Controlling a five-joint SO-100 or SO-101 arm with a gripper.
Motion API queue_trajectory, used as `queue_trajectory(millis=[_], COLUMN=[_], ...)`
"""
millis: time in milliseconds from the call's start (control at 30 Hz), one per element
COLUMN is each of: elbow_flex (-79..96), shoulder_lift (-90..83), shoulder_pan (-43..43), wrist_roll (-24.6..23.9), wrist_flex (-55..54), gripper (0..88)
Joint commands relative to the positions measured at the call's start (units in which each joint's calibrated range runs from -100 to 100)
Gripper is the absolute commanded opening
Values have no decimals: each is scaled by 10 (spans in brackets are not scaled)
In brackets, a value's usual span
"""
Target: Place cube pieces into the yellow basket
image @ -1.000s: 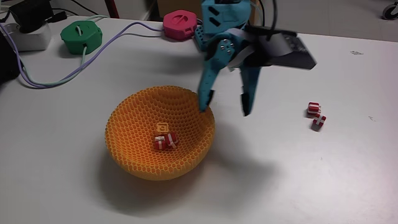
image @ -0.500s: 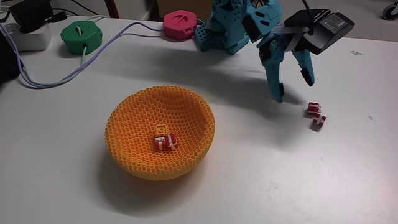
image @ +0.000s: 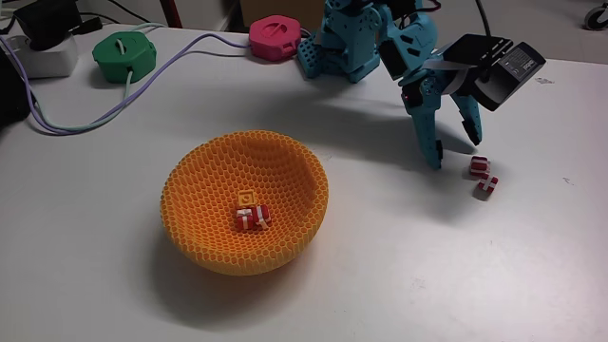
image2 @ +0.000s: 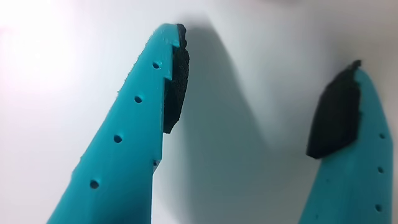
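Since the earlier frames, the arm is swinging away from the yellow basket (image: 245, 201) toward the right side of the fixed view, and the tool (image: 454, 153) is now coming down near the two red cube pieces (image: 483, 175) on the bench (image: 399, 275). Its fingers are standing spread, with nothing between them; in the wrist view the tool (image2: 264, 90) is showing only bare white surface between the black pads (image2: 176, 78).

Inside the basket, one yellow-orange cube (image: 249, 198) and red pieces (image: 253, 218) are lying at the bottom; I cannot tell if they are one or two.

What I am fearing here: the two red pieces are touching each other and are lying a little to the right of the fingertips, not between them. If the tool is descending as it is, one finger is probably pushing a piece away. Closing on both pieces together is also risky, because one can be squeezing out sideways.
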Motion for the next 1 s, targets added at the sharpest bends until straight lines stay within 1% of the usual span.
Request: queue_trajectory(millis=[0,300,633,700,800,833,967], elbow_flex=[-60,-92,-138,-143,-142,-142,-136], shoulder_lift=[52,120,185,193,193,190,135], shoulder_pan=[4,26,29,27,28,32,61], wrist_roll=[4,30,30,27,25,31,72], wrist_flex=[-32,-95,-97,-95,-93,-93,-81], gripper=[330,276,195,146,17,0,0])
